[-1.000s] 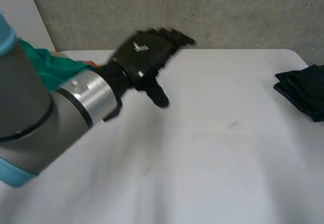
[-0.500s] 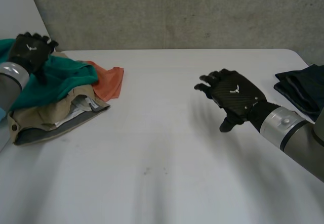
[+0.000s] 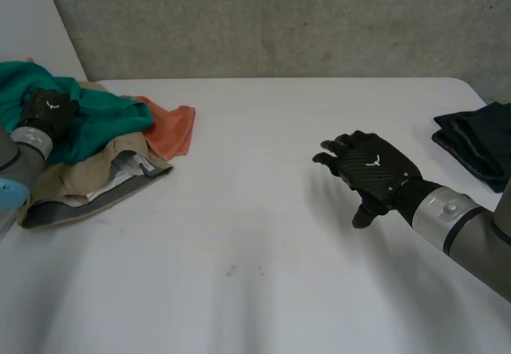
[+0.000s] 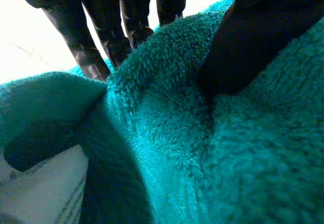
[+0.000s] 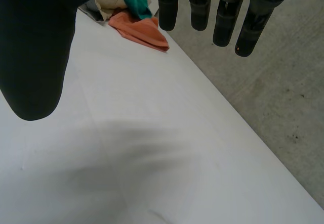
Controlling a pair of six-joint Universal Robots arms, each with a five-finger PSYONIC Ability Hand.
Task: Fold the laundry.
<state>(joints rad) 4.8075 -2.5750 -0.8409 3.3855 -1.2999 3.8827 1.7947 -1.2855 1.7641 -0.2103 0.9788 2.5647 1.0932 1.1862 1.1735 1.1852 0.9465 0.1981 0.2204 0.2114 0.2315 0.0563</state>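
My left hand (image 3: 48,113) pinches a ridge of the teal towel (image 3: 108,118), on top of the pile (image 3: 96,182) at the left end of the table (image 3: 263,234), I think to pull it free. My right hand (image 3: 371,170) hangs over the table, fingers apart and empty.

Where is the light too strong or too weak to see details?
Left wrist view: the background past the left hand is washed out white, and the hollow under a fold of the teal towel is dark. Head view: the table is evenly lit, no glare.
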